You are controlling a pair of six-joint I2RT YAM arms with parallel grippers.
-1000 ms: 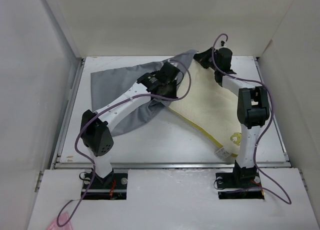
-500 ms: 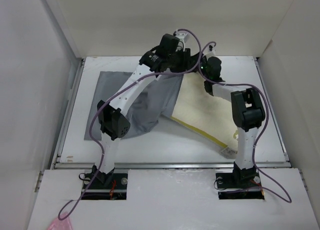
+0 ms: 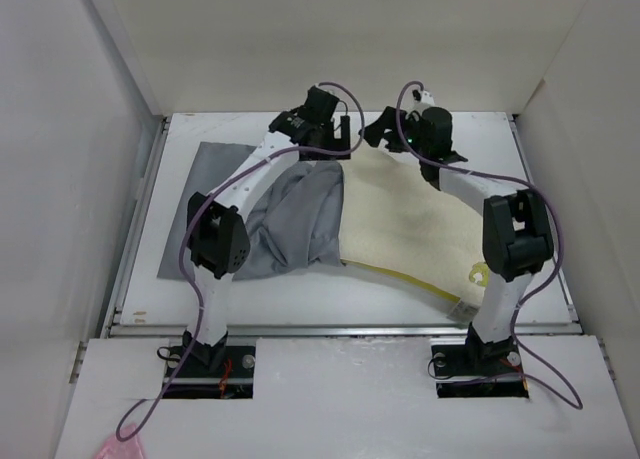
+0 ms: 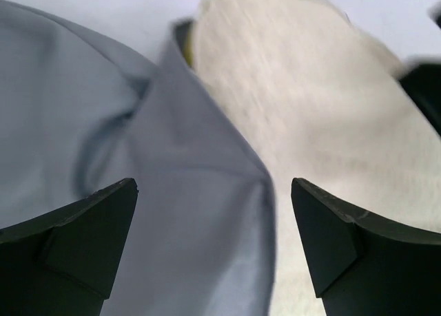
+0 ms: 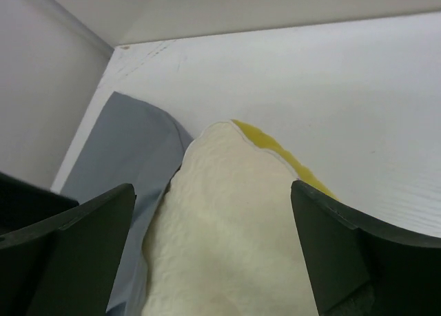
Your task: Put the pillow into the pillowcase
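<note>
I am hovering left gripper [image 4: 213, 192] and right gripper [image 5: 213, 192], both open, at the table's [image 3: 300, 289] far edge. I am probably regripping the pillowcase [image 3: 290, 219] to draw it over the pillow [image 3: 410, 219] next.

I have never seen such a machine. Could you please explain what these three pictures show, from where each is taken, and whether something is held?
These are two robot arms, bolted side by side at the near edge of a white table. The wide picture comes from a fixed camera above and behind them: left arm on the left, right arm on the right. The other two come from small cameras on the wrists; the dark shapes in the bottom corners are each pincer's fingers. On the table lie a grey pillowcase and a cream pillow with a yellow edge. One side of the pillow seems tucked under the grey cloth; most lies outside. The left pincer and the right pincer both stand wide open above the fabric, holding nothing.
</note>
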